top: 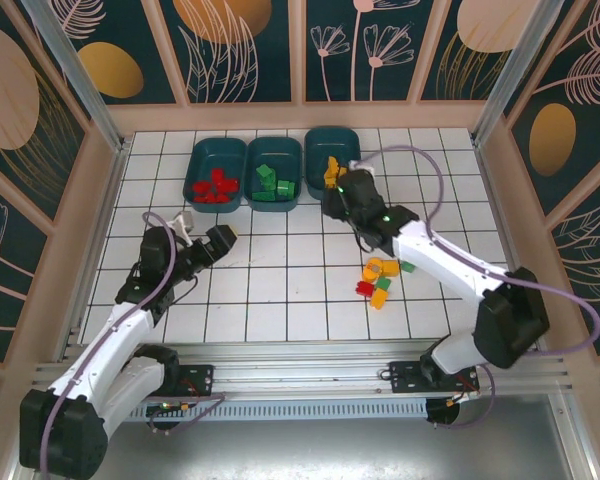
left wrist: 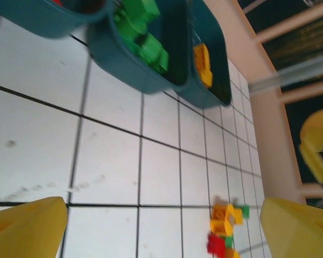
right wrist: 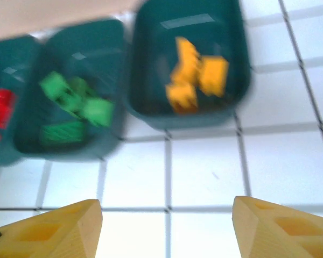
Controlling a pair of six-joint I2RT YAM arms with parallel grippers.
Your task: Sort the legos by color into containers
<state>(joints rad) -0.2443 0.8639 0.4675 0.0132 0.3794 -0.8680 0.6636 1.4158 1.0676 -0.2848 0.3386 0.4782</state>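
Three dark teal containers stand in a row at the back. The left one [top: 218,146] holds red legos [top: 214,186], the middle one [top: 273,143] green legos [top: 272,183], and the right one [top: 332,133] yellow legos [top: 331,166]. A loose pile of yellow, red and green legos [top: 378,281] lies on the tiles right of centre. My right gripper [top: 332,198] hovers just in front of the yellow container [right wrist: 242,91], open, with bare tile between its fingers [right wrist: 48,231]. Over the tiles left of centre, my left gripper [top: 223,238] is open and empty and faces the loose pile [left wrist: 225,228].
The white tiled floor [top: 280,290] is walled by a low wooden border [top: 300,115] and metal posts [top: 75,75]. The right arm's cable [top: 435,175] loops above the tiles at the right. Both arm bases sit on the rail [top: 300,375] at the near edge.
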